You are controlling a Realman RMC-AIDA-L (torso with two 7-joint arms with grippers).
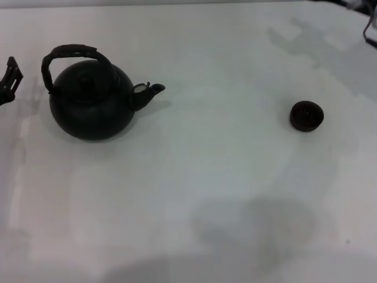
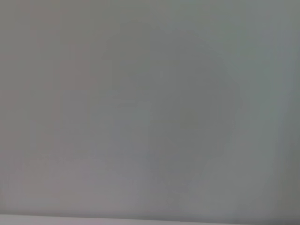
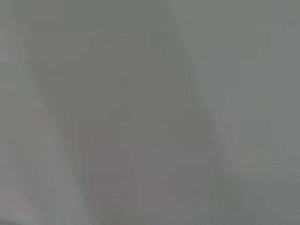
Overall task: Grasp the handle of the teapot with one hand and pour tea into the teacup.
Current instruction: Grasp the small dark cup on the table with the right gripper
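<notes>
A large round matte black teapot (image 1: 91, 106) stands upright on the white table at the left, its short spout (image 1: 148, 92) pointing right. Its thick dark arched handle (image 1: 69, 54) spans over the knobbed lid. A tiny black handleless teacup (image 1: 306, 115) sits on the table at the right, far from the pot. My left gripper (image 1: 9, 79) shows only as a dark tip at the left edge, just left of the teapot and apart from it. My right gripper (image 1: 370, 29) barely shows at the top right edge, beyond the teacup. Both wrist views show only blank grey surface.
The white table (image 1: 194, 177) spreads across the whole head view, with soft shadows near its front edge and at the back right. Nothing stands between the teapot and the teacup.
</notes>
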